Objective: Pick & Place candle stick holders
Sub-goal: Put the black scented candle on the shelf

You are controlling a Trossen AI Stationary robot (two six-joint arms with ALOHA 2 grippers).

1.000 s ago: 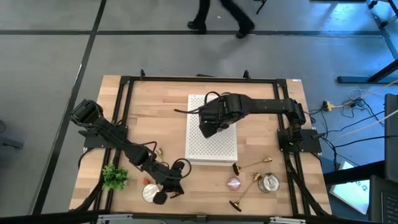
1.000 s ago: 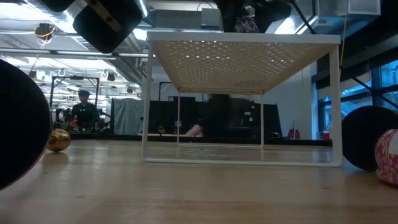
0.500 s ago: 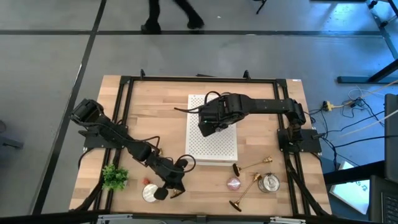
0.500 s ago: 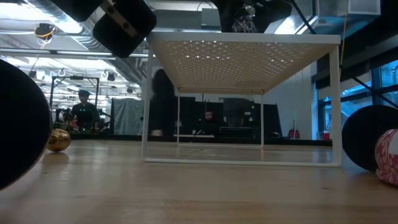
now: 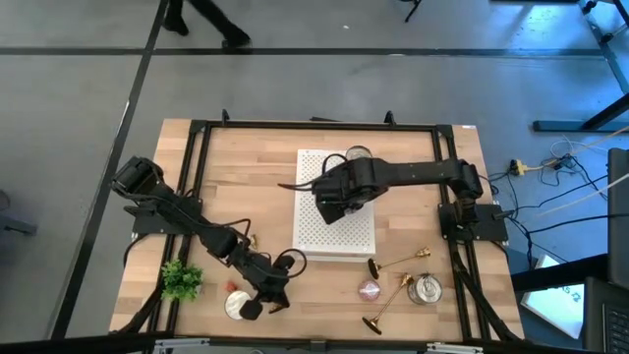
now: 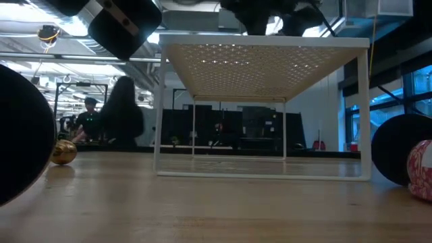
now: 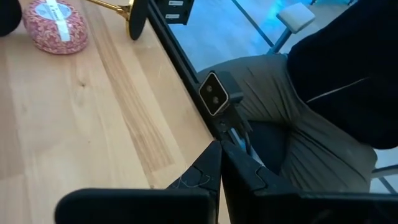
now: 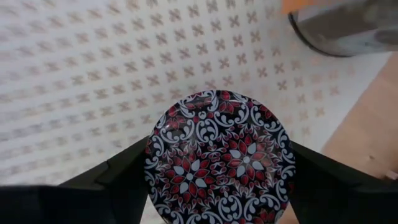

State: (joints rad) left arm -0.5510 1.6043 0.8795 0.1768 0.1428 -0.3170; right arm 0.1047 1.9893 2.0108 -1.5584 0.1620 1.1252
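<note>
Two gold candle stick holders (image 5: 398, 261) (image 5: 386, 305) lie on their sides on the table's near right. A third candle stick holder (image 5: 248, 239) shows beside the left arm. My right gripper (image 5: 342, 197) hangs over the white perforated stand (image 5: 334, 236), pointing down, shut on a round tin with a black, red and white pattern (image 8: 217, 155). My left gripper (image 5: 275, 298) is shut on nothing and hovers by the table's near edge; its wrist view shows the closed fingertips (image 7: 219, 158) above bare wood. My right gripper holds the patterned tin by its round side wall (image 8: 149, 168), one finger (image 8: 118, 177) on each side, coming from above. The tin lies level, lid up, over the stand's top. Whether its bottom rests on the stand I cannot tell.
A silver tin (image 5: 359, 154) stands on the stand's far part. Another silver tin (image 5: 426, 288) and a pink patterned disc (image 5: 370, 290) lie among the holders. A green plant (image 5: 182, 280) and a small tin (image 5: 236, 306) sit near left. A person sits beyond the near edge (image 7: 323, 112).
My right gripper has sunk toward the stand's top with the patterned tin and shifted slightly right, uncovering the silver tin behind it. A person beyond the far edge has walked toward the left.
</note>
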